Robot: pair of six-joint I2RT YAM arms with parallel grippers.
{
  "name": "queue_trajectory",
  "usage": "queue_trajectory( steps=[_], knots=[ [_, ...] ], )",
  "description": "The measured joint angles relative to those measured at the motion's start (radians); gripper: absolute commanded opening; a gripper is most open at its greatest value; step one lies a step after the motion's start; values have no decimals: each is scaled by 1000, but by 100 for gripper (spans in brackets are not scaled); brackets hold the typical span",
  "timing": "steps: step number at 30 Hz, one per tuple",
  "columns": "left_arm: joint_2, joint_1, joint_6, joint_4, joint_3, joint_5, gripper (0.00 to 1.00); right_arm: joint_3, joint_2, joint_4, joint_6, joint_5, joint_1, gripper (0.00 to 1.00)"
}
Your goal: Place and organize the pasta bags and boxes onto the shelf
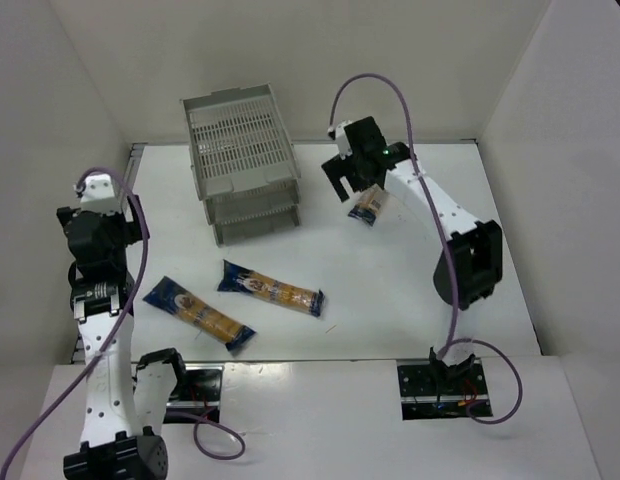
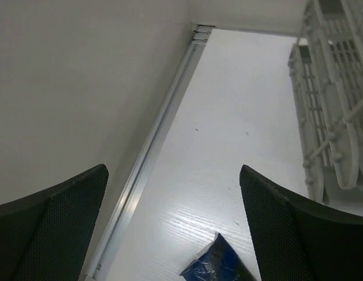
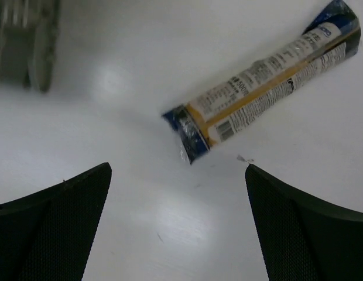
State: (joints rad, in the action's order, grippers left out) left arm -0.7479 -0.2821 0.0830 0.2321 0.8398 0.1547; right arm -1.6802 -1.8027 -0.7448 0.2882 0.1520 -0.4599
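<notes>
The shelf [image 1: 240,160] is a light grey tiered rack at the table's back; its edge shows in the left wrist view [image 2: 334,117] and the right wrist view [image 3: 23,47]. Two pasta packets lie flat in front of it, one at the left [image 1: 198,312] and one in the middle [image 1: 271,288]. The third packet [image 1: 370,207] lies right of the rack, partly under my right arm, and lies on the table in the right wrist view [image 3: 269,76]. My right gripper [image 1: 345,188] [image 3: 178,170] is open and empty beside it. My left gripper [image 1: 102,235] [image 2: 174,170] is open and empty, with a packet's blue end [image 2: 219,263] below it.
White walls enclose the table on three sides. A metal rail [image 2: 152,152] runs along the left wall's foot. The right arm's dark base [image 1: 470,262] stands at the right side. Cables loop near both arm bases.
</notes>
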Motion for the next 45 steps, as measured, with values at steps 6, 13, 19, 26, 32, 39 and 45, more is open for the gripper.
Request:
queue_trajectory(
  steps=[6,13,19,26,32,39,45],
  knots=[
    [-9,-130,-157,20,10,-8,100,-561,-423,-29,-557,12,242,96],
    [-105,-219,-195,23,33,-82,100,-603,-599,-62,-744,85,264,96],
    [-152,-221,-193,11,36,-109,100,-557,-663,-92,-776,150,235,96],
    [-180,-221,-188,-2,42,-114,100,-510,-689,-77,-780,201,233,72],
    [-182,-221,-185,-2,49,-113,100,-528,-689,-39,-746,198,232,0],
    [-140,-221,-165,-12,60,-109,100,-605,-693,-61,-688,25,243,0],
    [-18,-221,-169,-45,14,-223,100,-772,-649,-79,-639,-143,234,0]
  ],
)
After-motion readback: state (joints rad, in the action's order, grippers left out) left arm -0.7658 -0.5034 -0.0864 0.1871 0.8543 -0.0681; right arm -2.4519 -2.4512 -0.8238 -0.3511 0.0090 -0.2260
